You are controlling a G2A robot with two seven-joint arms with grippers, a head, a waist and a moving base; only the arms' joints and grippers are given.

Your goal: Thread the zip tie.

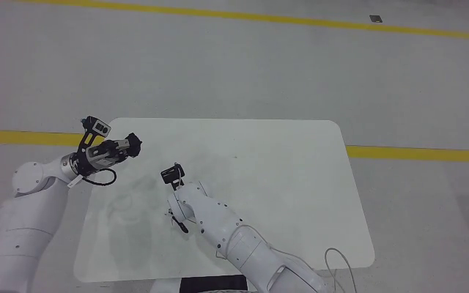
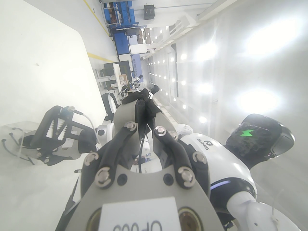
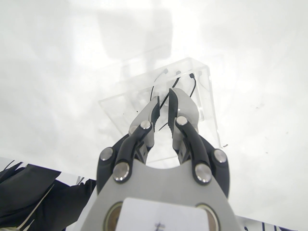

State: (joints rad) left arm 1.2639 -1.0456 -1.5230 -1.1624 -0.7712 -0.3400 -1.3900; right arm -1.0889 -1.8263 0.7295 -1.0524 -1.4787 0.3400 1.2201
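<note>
Zip ties (image 3: pixel 191 75) lie in the clear box (image 3: pixel 120 111) on the bench (image 1: pixel 293 190), right under my right end effector (image 3: pixel 164 94). Its pads stand barely apart with one black strand running through the gap, not yet pinched, I judge. The ties look light, thin, springy and slick; I'd take one mid-strap, clear of the head. Farther off, my left end effector (image 1: pixel 132 144) hangs closed near the bench's edge.
</note>
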